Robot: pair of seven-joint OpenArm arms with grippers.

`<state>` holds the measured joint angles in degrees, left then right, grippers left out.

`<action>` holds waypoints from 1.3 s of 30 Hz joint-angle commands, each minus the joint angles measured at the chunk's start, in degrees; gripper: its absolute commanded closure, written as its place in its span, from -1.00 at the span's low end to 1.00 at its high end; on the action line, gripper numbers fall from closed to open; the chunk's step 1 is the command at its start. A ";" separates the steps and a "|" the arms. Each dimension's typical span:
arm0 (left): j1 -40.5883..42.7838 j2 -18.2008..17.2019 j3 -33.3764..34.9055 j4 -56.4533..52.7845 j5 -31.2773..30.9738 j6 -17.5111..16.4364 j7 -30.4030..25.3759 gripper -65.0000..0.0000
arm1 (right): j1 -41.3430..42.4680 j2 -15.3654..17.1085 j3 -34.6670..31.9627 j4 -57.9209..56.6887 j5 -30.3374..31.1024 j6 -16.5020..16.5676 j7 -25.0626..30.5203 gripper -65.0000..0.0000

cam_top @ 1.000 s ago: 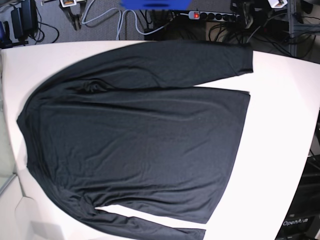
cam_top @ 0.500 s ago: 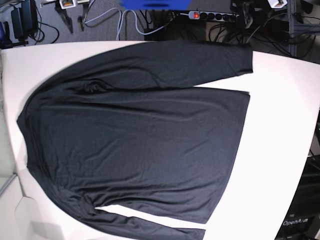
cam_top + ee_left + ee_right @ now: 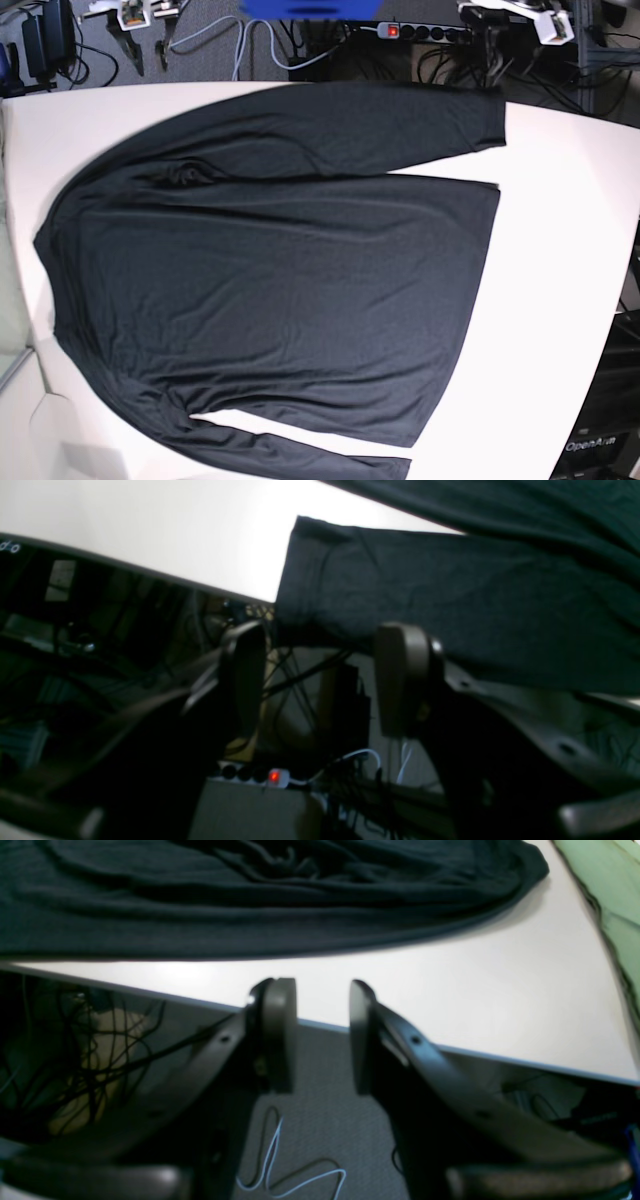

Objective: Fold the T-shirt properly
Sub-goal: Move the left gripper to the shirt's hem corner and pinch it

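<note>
White worktop [image 3: 560, 220] carries the T-shirt [image 3: 270, 280], spread flat, one sleeve along the far edge. Both claws hang beyond that edge, empty: left claw [image 3: 320, 680] about half open, right claw [image 3: 322, 1035] parted a little.

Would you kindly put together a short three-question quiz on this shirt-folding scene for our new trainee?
1. True or false: the large plain black long-sleeved T-shirt lies spread flat on the white table.
2. Multiple choice: the left gripper is (A) shut on a sleeve, (B) open and empty, off the table's edge, (C) pressing on the hem.
3. Fill in: past the table's far edge, the power strip shows a ___ light.

Key:
1. True.
2. B; the right gripper is likewise open and empty.
3. Red.
</note>
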<state>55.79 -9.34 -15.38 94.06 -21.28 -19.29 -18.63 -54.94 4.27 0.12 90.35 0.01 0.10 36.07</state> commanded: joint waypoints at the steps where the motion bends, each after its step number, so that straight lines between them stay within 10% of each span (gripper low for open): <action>1: 0.17 -0.28 -0.23 0.22 -0.30 -0.18 -1.28 -0.04 | -0.93 0.25 0.19 0.69 0.12 -0.14 1.60 0.42; 39: -15.75 -0.02 -6.38 0.22 0.13 -0.18 21.67 -0.04 | 0.65 0.25 0.63 0.25 0.12 -0.32 1.42 0.42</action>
<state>39.86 -8.75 -21.34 93.58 -20.64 -19.27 4.16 -53.39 4.27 0.51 89.95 0.01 0.05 35.94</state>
